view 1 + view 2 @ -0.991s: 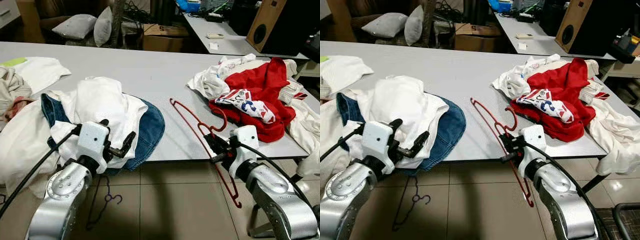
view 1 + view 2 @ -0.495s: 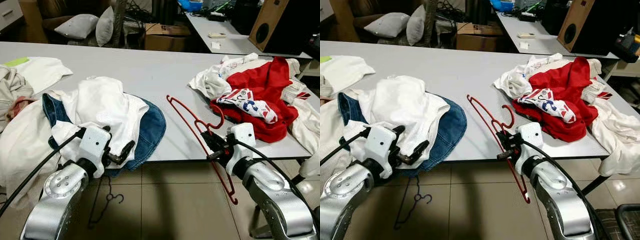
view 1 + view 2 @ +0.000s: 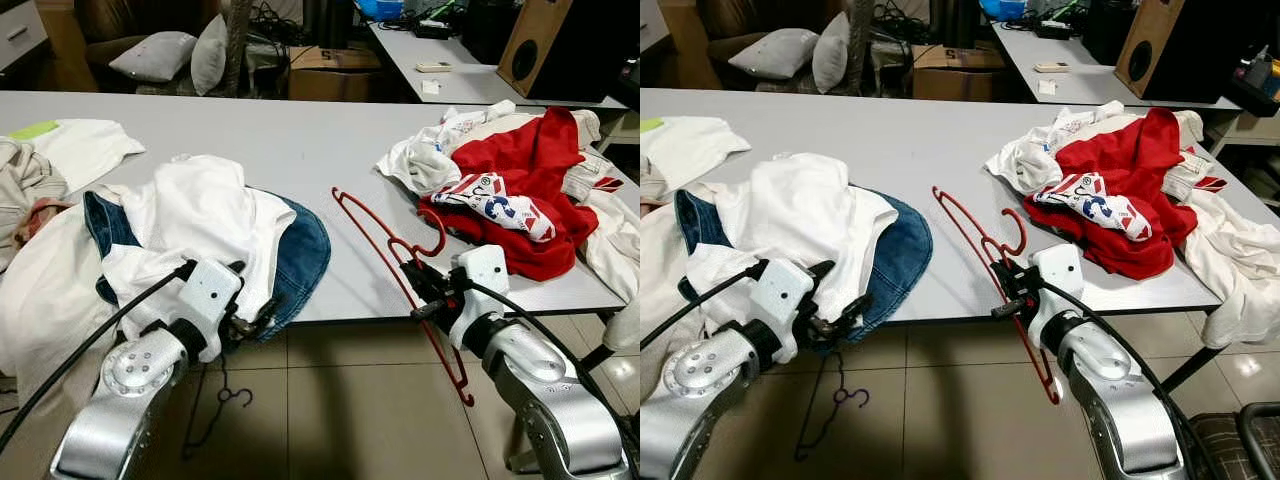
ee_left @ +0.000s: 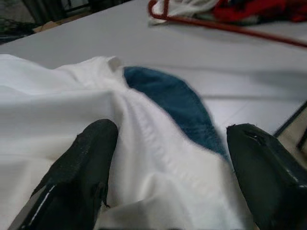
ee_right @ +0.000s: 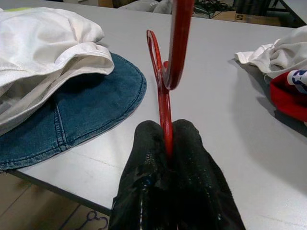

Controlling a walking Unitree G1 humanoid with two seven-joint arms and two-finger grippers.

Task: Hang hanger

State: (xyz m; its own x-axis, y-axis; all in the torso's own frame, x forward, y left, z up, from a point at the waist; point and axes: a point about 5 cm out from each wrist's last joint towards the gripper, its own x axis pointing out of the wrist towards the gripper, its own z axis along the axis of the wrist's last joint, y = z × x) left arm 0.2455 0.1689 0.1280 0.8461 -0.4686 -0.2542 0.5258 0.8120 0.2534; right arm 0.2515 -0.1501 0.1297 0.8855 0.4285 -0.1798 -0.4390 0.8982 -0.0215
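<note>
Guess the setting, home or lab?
Probably a lived-in home workroom doubling as a laundry-sorting spot: a long grey table heaped with clothes, a wooden speaker on a cluttered desk behind, cushions and a cardboard box beyond.

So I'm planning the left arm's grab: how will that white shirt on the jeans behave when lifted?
The white shirt looks soft and creased, so it will probably sag and drape. It overlaps the jeans, so it may drag them. The left claw is open at its folds; thin fabric might bunch or slip.

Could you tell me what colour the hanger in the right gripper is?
The hanger is red, clearest in the right wrist view.
</note>
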